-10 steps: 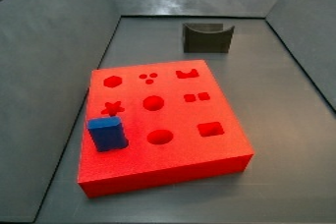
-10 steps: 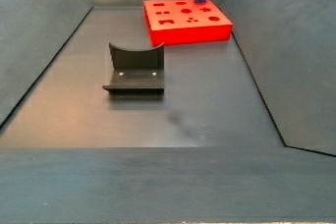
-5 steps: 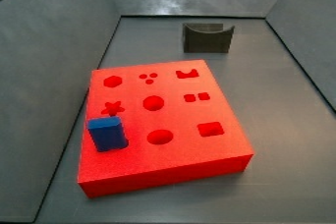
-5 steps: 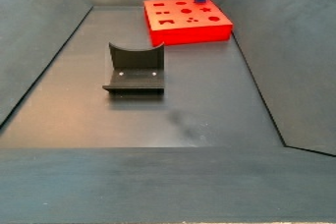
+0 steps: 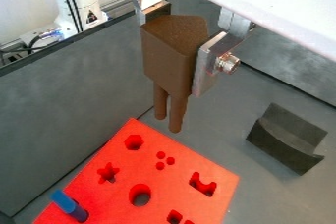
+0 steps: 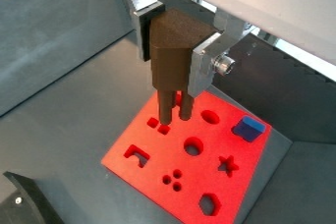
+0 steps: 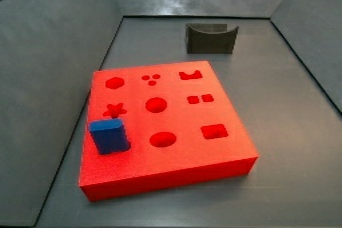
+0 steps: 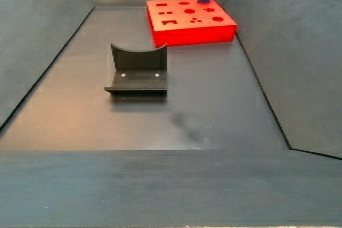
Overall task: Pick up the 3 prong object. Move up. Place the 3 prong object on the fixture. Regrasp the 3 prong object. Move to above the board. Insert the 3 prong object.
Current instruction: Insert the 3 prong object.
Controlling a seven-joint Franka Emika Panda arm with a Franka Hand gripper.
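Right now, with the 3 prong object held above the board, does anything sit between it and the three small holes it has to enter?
Nothing visible does. The gripper holds the 3 prong object high over the board, prongs down. The three small holes lie open. The blue cuboid stands on the board's corner, away from them.

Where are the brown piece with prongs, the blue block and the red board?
3 prong object [image 5: 171,61], a wrist view, on its brown body between the gripper [image 5: 179,53] fingers.
Blue block [image 7: 108,136], a side view, on its front face.
Board [image 7: 181,132], a side view, on bare red top.
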